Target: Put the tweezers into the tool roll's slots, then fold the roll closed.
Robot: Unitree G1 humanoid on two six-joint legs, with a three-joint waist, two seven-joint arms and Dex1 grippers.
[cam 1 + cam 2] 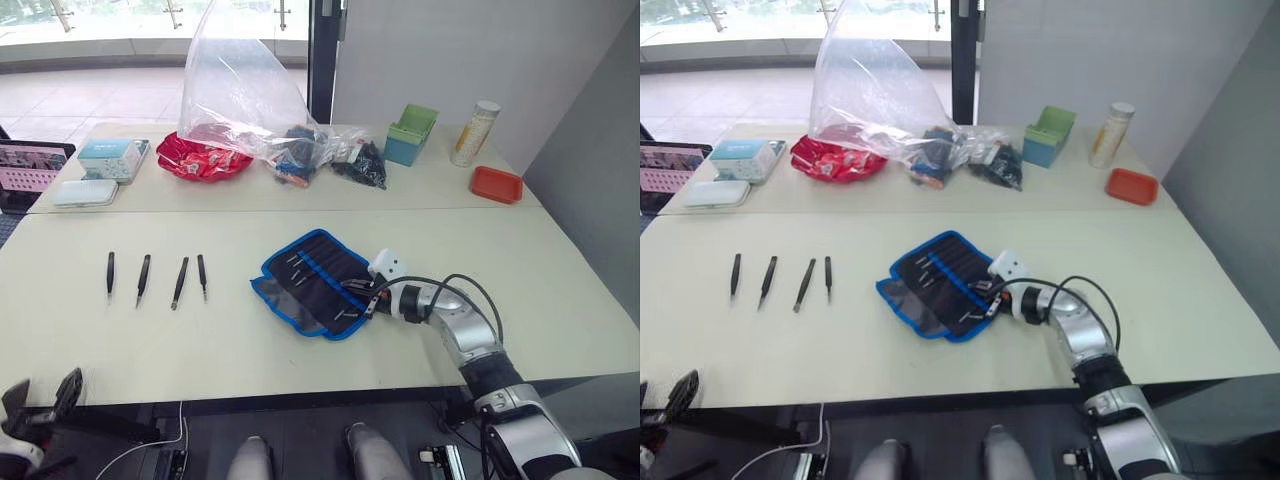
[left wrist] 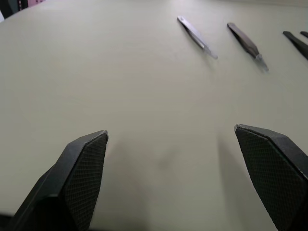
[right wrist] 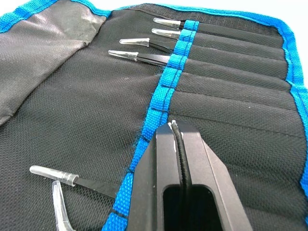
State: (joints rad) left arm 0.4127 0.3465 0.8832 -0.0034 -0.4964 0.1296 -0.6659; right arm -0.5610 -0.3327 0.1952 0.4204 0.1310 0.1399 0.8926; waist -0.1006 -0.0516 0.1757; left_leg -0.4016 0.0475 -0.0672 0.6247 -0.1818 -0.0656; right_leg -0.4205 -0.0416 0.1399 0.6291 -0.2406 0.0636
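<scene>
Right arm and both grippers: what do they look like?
The right arm is silver metal with black joints, a white block at the wrist and a looping black cable. The right gripper has smooth black fingers. The left gripper has black fingers with cross-hatched pads.

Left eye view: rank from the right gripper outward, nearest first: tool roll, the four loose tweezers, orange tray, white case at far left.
1. tool roll: the right gripper is at its right edge.
2. loose tweezers: row on the table, left of the roll.
3. orange tray: back right of the table.
4. white case: far left, back.
Tweezers and tray are close to call.
</scene>
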